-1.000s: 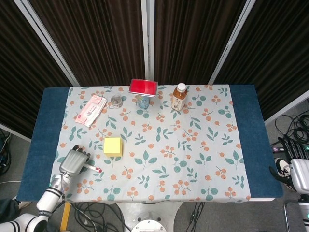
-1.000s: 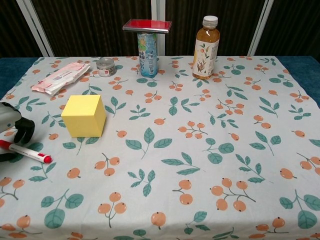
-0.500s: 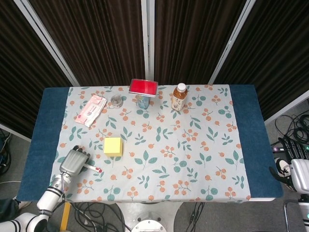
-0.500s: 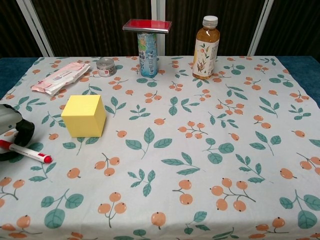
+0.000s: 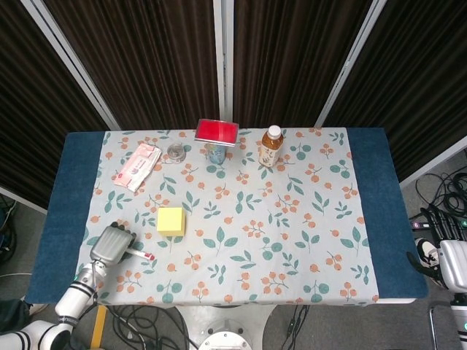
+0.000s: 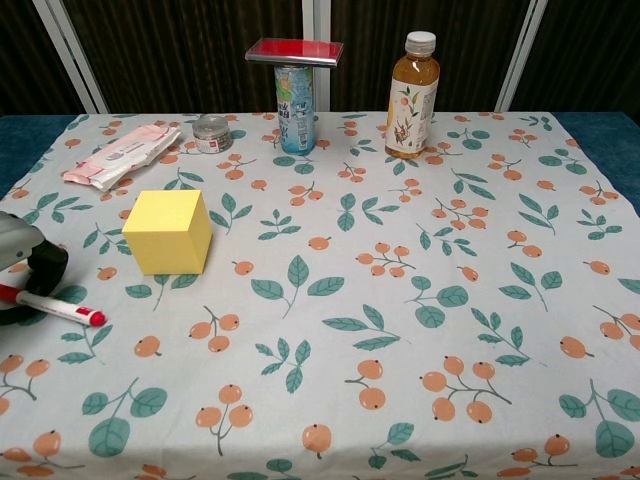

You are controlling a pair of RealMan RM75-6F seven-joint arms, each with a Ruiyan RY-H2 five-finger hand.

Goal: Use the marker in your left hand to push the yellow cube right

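A yellow cube [image 5: 171, 220] [image 6: 168, 232] sits on the flowered cloth, left of the table's middle. My left hand [image 5: 112, 244] [image 6: 25, 272] is at the near left of the cloth and grips a white marker with a red cap [image 5: 140, 254] [image 6: 58, 308]. The marker's red tip points right and lies below and to the left of the cube, apart from it. My right hand [image 5: 452, 267] hangs off the table's right edge; its fingers cannot be made out.
Along the back stand a tea bottle [image 5: 271, 146] [image 6: 412, 96], a can with a red case on top [image 5: 216, 134] [image 6: 294, 82], a small round tin [image 5: 176, 152] [image 6: 211, 133] and a tissue pack [image 5: 136, 166] [image 6: 122, 155].
My left hand has lowered very slightly, while the marker has stayed almost in place. The cube has not moved.
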